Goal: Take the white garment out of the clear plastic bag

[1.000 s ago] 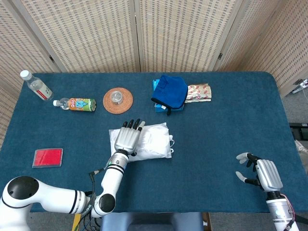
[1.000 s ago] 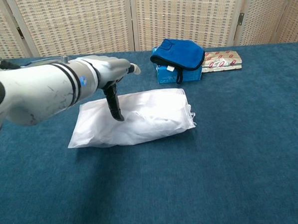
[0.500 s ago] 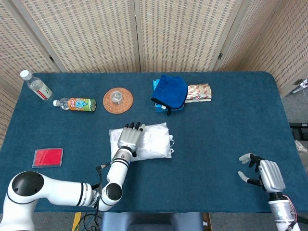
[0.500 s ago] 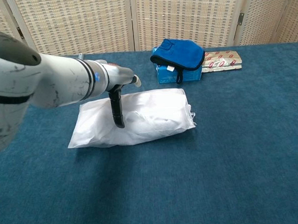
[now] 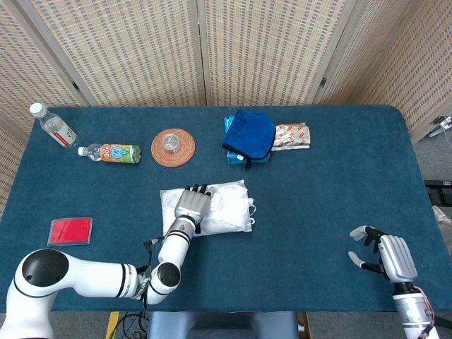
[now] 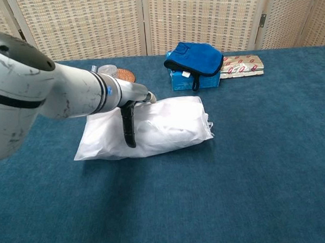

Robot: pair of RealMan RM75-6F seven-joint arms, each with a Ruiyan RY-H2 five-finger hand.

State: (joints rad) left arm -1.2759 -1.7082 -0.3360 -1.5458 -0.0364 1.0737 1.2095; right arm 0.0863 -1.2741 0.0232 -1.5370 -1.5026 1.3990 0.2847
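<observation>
White garment [image 5: 226,206] sealed in clear plastic bag [image 6: 106,141], lying flat mid-table, its gathered end toward the right. Left hand [image 5: 191,205] rests on the bag's left half, fingers flat, gripping nothing (a dark finger presses the film in chest view). Right hand [image 5: 385,256] idle at the near right edge, well apart, fingers spread, empty. Advice: pin the bag firmly, then bring the right hand to the gathered end
</observation>
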